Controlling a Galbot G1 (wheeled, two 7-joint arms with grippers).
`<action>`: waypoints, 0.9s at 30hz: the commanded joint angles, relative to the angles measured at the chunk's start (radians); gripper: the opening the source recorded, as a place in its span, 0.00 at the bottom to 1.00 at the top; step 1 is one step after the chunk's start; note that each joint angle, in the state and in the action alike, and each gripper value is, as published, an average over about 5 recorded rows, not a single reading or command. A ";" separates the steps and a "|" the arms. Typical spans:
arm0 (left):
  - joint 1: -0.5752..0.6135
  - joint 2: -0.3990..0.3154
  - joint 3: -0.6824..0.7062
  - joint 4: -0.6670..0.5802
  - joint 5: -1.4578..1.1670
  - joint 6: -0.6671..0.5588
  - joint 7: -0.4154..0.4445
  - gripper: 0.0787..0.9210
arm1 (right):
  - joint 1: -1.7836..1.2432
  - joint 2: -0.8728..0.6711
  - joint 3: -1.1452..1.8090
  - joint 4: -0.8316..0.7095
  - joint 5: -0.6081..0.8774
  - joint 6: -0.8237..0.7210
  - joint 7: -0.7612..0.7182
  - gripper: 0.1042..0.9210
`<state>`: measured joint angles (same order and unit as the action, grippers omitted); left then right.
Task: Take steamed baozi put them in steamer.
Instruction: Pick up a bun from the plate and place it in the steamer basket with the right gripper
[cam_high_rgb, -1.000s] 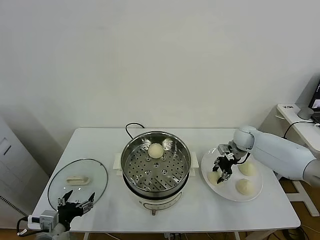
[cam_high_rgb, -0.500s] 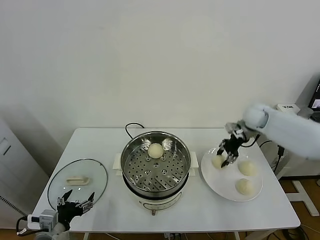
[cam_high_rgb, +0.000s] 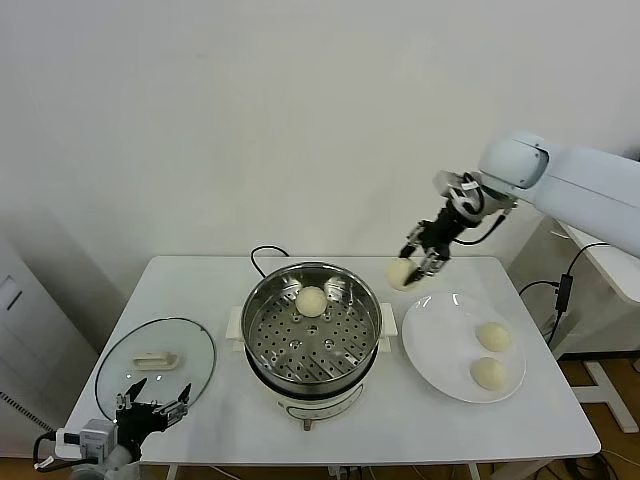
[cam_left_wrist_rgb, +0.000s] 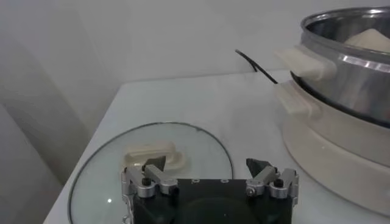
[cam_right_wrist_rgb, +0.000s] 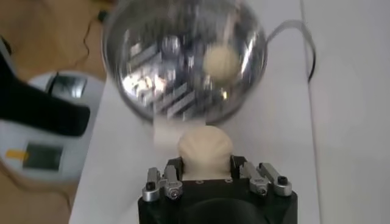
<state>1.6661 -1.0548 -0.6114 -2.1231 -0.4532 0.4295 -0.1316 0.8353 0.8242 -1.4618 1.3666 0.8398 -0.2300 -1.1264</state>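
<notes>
My right gripper (cam_high_rgb: 415, 262) is shut on a cream-white baozi (cam_high_rgb: 401, 273) and holds it in the air between the steamer and the plate. The right wrist view shows the held baozi (cam_right_wrist_rgb: 205, 148) between the fingers. The shiny steamer (cam_high_rgb: 312, 322) stands mid-table with one baozi (cam_high_rgb: 311, 300) on its perforated tray, also seen in the right wrist view (cam_right_wrist_rgb: 222, 62). Two baozi (cam_high_rgb: 494, 336) (cam_high_rgb: 489, 373) lie on the white plate (cam_high_rgb: 433, 345). My left gripper (cam_high_rgb: 152, 405) is open and idle at the front left, over the glass lid's edge.
The glass lid (cam_high_rgb: 155, 360) with a cream handle lies on the table's left; it also shows in the left wrist view (cam_left_wrist_rgb: 149, 161). A black cord (cam_high_rgb: 262, 254) runs behind the steamer. The table's right edge is just past the plate.
My right gripper closed on a baozi on the plate, lifted it and carried it up and left toward the steamer. The plate went from three baozi to two. The left arm has not moved.
</notes>
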 joint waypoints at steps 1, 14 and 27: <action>0.001 -0.003 0.003 -0.003 0.003 0.000 0.000 0.88 | -0.004 0.128 0.005 0.101 0.213 -0.099 0.181 0.46; 0.004 -0.012 -0.002 -0.001 0.004 -0.005 0.000 0.88 | -0.149 0.295 -0.002 0.047 0.214 -0.162 0.334 0.46; 0.003 -0.010 -0.006 0.003 0.001 -0.008 0.001 0.88 | -0.242 0.407 0.001 -0.032 0.205 -0.202 0.422 0.46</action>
<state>1.6688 -1.0653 -0.6158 -2.1208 -0.4511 0.4216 -0.1311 0.6571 1.1447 -1.4607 1.3701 1.0333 -0.4034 -0.7782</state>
